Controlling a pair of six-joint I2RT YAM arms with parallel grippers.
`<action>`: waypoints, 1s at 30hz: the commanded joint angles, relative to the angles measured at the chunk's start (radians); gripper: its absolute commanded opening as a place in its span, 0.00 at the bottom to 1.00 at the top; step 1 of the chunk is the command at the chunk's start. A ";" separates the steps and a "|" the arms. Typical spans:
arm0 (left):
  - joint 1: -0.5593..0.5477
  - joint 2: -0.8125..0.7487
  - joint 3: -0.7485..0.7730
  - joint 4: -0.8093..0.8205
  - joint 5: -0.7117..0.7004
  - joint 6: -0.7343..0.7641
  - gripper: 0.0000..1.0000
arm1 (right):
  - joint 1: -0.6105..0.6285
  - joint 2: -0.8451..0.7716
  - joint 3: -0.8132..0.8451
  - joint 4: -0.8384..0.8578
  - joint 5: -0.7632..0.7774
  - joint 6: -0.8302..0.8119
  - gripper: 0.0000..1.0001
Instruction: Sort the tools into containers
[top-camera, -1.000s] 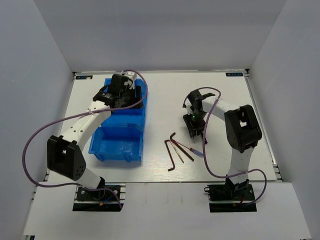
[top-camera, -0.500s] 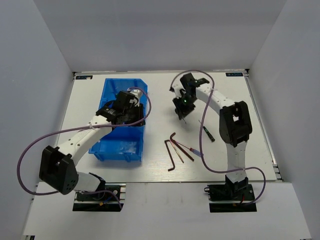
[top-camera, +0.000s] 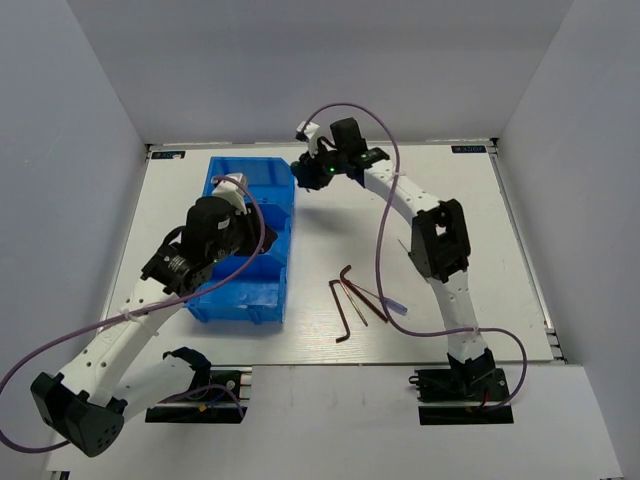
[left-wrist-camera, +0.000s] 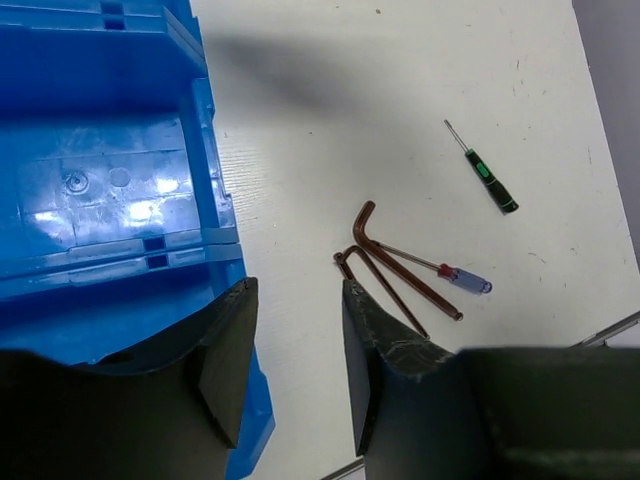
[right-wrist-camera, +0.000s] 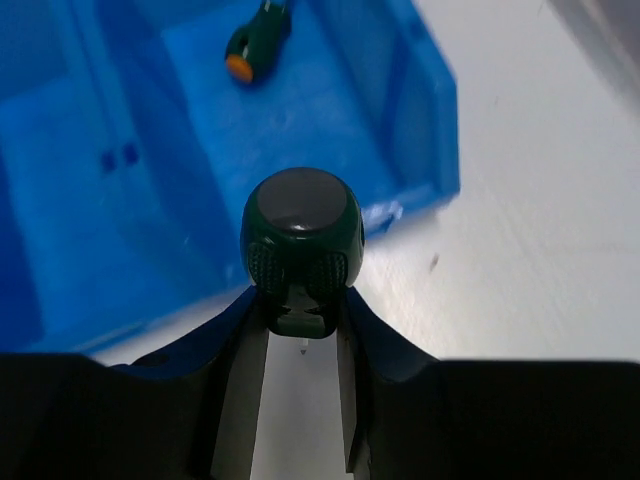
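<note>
The blue bin (top-camera: 250, 285) stands at the left of the table. My right gripper (top-camera: 316, 173) is shut on a stubby dark-green-handled screwdriver (right-wrist-camera: 302, 240) and holds it upright just outside the bin's far right corner (right-wrist-camera: 425, 130). A second green-handled screwdriver (right-wrist-camera: 256, 45) lies inside the bin. My left gripper (top-camera: 222, 238) hovers open and empty (left-wrist-camera: 295, 345) over the bin's near right edge (left-wrist-camera: 215, 200). Dark hex keys (top-camera: 345, 297) and the thin red-and-blue screwdriver (top-camera: 388, 302) lie on the table; both also show in the left wrist view, the hex keys (left-wrist-camera: 400, 275) next to the screwdriver (left-wrist-camera: 452, 274).
A thin green-and-black screwdriver (left-wrist-camera: 488, 180) lies on the table right of the hex keys. The right arm's forearm (top-camera: 440, 240) hangs over that area. White walls close in the table on three sides.
My right gripper lifted the green-handled screwdriver from the table's middle right and carried it up-left to the bin's far corner. My left gripper drew back from the bin's far compartment toward its near end.
</note>
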 joint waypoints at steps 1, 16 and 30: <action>-0.005 -0.016 -0.014 -0.013 -0.021 -0.021 0.51 | 0.034 0.089 0.067 0.444 -0.001 0.065 0.00; -0.005 0.002 -0.014 -0.038 -0.039 -0.021 0.67 | 0.132 0.209 0.113 0.671 0.133 0.105 0.51; -0.025 0.302 0.095 0.097 0.187 0.005 0.08 | -0.020 -0.233 -0.164 0.122 0.462 0.090 0.00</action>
